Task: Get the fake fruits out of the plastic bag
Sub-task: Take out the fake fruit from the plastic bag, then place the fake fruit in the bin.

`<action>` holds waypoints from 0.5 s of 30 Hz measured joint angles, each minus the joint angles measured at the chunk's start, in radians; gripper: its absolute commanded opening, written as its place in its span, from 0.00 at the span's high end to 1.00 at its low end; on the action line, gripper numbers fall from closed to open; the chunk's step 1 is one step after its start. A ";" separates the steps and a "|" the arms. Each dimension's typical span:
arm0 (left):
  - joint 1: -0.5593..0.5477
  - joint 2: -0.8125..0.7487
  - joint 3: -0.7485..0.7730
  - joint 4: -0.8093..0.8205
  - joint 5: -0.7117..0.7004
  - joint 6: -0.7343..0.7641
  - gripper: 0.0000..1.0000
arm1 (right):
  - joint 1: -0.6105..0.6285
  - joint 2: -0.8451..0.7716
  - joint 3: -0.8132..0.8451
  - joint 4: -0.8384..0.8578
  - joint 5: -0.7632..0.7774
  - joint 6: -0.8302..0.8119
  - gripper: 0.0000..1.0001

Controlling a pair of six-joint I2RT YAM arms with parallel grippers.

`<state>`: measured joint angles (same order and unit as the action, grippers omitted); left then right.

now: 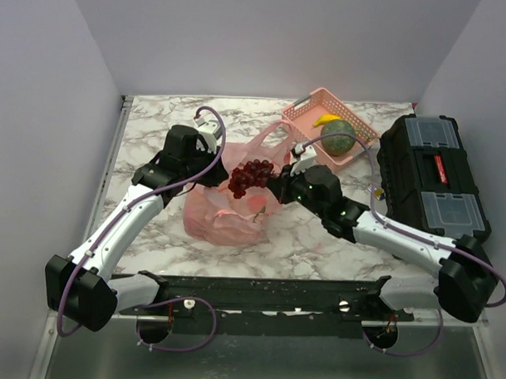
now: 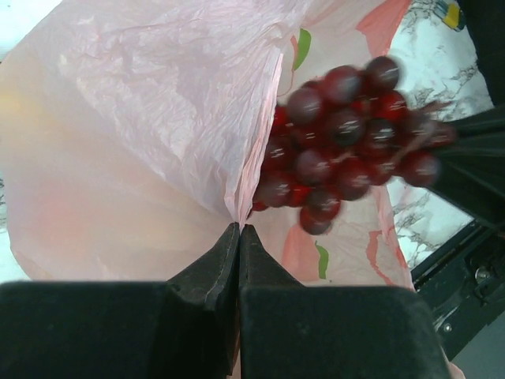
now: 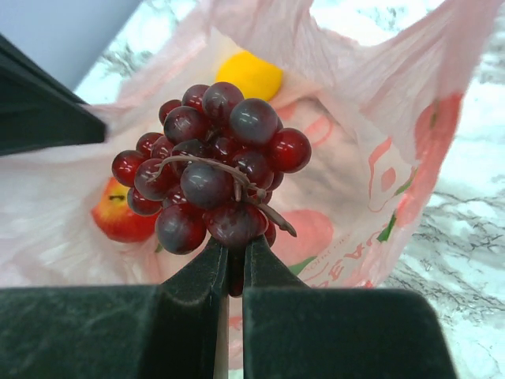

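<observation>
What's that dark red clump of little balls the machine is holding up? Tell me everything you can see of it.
It is a bunch of glossy dark purple-red plastic grapes, round berries packed tightly together, with a thin brown stem curling across them. The right hand has its two black fingers pinched shut on one edge of the bunch, holding it up over the open mouth of the thin translucent pink plastic bag. It looks whole and undamaged.

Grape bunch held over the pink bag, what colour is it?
The grape bunch is glossy dark red, shading to purple; the right wrist view shows it best.
</observation>
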<state>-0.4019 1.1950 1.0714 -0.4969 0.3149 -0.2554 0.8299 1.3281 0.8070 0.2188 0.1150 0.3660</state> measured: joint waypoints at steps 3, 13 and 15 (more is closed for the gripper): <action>0.000 0.000 0.000 0.000 -0.012 0.000 1.00 | 0.000 -0.084 -0.001 -0.016 0.004 0.001 0.99; -0.002 0.000 0.000 -0.004 -0.020 -0.002 1.00 | 0.000 -0.266 -0.007 -0.070 0.101 -0.012 0.99; -0.002 0.000 0.000 -0.005 -0.027 -0.002 1.00 | 0.000 -0.299 -0.007 -0.097 0.128 -0.021 0.99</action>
<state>-0.4034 1.1954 1.0714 -0.5018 0.2878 -0.2573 0.8299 1.0294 0.7998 0.1215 0.2432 0.3454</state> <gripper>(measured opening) 0.003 0.056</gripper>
